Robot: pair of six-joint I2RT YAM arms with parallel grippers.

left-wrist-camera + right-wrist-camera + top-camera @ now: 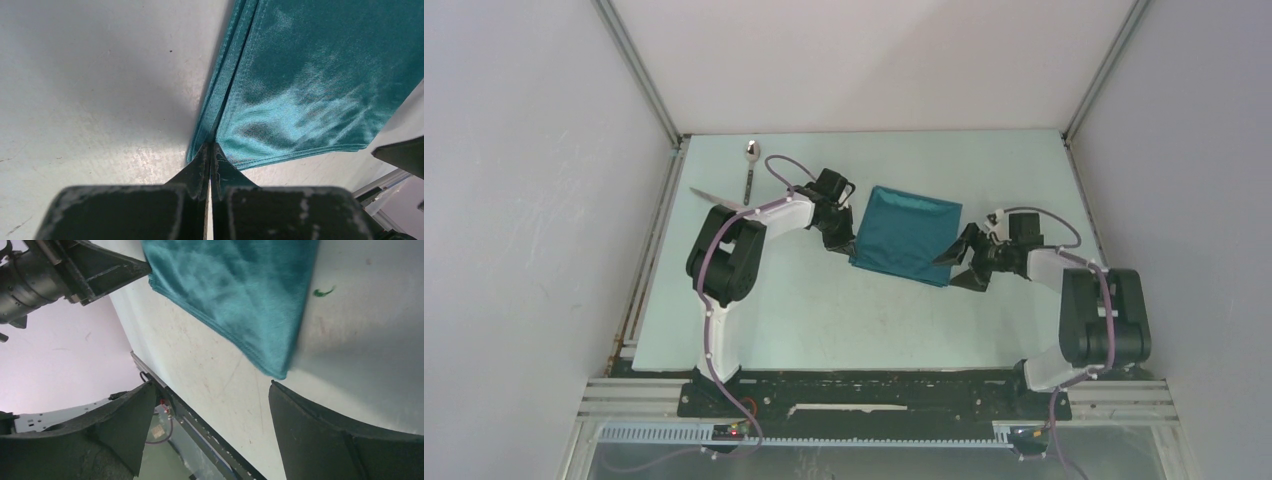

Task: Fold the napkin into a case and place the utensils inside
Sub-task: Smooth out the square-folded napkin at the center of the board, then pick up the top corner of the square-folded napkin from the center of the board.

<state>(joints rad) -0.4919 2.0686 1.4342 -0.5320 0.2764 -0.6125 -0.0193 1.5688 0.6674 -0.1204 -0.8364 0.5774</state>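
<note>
left gripper [210,148] pinching napkin [310,85], right gripper [212,390] wide open

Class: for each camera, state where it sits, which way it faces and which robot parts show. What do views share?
Top external: above and behind, looking down on the table; both arms show.
Left wrist: mounted there, facing the napkin past the shut left gripper.
Right wrist: mounted there, facing the napkin's corner through the open right gripper.
All three share the napkin.

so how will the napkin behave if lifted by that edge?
Probably floppy: the napkin lies in soft folded layers, so it should sag from the left gripper. Its sheen suggests slick cloth; layers may slide apart. Looks thin, likely light.
</note>
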